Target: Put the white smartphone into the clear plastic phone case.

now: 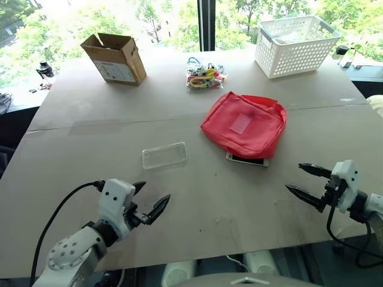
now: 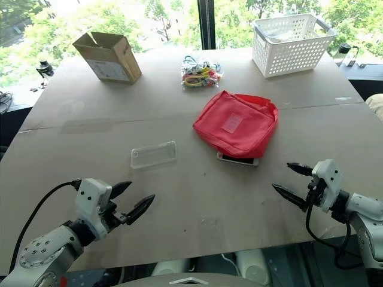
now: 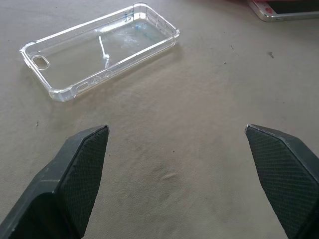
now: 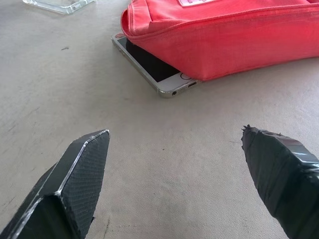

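Observation:
The clear plastic phone case (image 1: 164, 155) lies flat and empty on the table, hollow side up, left of centre. The white smartphone (image 1: 246, 159) lies screen up at the near edge of a red pouch (image 1: 244, 123), which covers most of it; one end with the home button (image 4: 172, 82) sticks out. My left gripper (image 1: 151, 200) hovers open near the front left, short of the case (image 3: 99, 50). My right gripper (image 1: 305, 182) hovers open at the front right, pointing toward the phone, a short way from it.
A brown cardboard box (image 1: 115, 57) stands at the back left. A bag of colourful small items (image 1: 204, 76) lies at the back centre and a white plastic basket (image 1: 297, 43) at the back right. A seam crosses the tabletop (image 1: 119, 122).

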Available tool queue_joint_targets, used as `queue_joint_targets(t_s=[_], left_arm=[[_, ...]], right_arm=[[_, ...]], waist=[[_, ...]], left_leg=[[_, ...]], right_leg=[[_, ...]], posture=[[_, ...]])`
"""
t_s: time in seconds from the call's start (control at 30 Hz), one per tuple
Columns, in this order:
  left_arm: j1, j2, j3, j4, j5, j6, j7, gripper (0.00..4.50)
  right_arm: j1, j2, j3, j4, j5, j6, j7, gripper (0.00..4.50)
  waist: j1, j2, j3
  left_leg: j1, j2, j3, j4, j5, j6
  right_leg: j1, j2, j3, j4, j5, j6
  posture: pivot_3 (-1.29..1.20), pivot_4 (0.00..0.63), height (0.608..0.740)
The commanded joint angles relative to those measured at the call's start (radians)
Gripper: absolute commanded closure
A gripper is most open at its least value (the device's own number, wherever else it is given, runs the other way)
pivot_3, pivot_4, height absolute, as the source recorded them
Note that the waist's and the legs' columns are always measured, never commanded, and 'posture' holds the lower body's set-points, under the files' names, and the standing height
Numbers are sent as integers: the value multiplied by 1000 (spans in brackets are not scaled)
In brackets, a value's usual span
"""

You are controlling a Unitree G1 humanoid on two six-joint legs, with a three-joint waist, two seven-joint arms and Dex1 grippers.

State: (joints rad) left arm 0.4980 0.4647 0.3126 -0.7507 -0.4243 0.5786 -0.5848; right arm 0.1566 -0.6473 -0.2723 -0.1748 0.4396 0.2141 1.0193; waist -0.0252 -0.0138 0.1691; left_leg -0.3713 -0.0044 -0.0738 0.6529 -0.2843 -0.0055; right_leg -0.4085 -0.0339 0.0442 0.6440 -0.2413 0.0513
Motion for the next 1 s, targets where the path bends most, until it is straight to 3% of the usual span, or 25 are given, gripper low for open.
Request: queue_joint_targets(t_s=[0.03, 0.53, 0.7, 1.0], left_arm=[[41, 34, -7, -20, 2, -51, -47, 44], [67, 41, -56, -35, -8, -86, -36, 44], [47, 43, -69, -35, 6, -105, -24, 44], [-137, 131, 18, -73, -153, -28, -52, 44]], right_arm=[[-14, -11, 11, 17, -5, -39, 17, 55], [-51, 13, 61, 10, -26, -14, -66, 55], [-134, 52, 35, 51, -22, 93, -212, 55], [-424, 275, -41, 3, 123, 590, -716, 55]], waist=[[1, 0, 0], [11, 0, 0], [11, 0, 0], [9, 1, 0]], left_leg=[[0, 0, 0, 0, 0, 0], [1, 0, 0, 1, 0, 0], [2, 0, 0, 1, 0, 0], [2, -1, 0, 1, 0, 0]], right_leg=[[0, 0, 0, 0, 0, 0], [1, 0, 0, 0, 0, 0], [1, 0, 1, 1, 0, 0], [0, 1, 0, 5, 2, -3]], posture=[[0, 150, 740], [0, 150, 740], [0, 150, 740], [0, 150, 740]])
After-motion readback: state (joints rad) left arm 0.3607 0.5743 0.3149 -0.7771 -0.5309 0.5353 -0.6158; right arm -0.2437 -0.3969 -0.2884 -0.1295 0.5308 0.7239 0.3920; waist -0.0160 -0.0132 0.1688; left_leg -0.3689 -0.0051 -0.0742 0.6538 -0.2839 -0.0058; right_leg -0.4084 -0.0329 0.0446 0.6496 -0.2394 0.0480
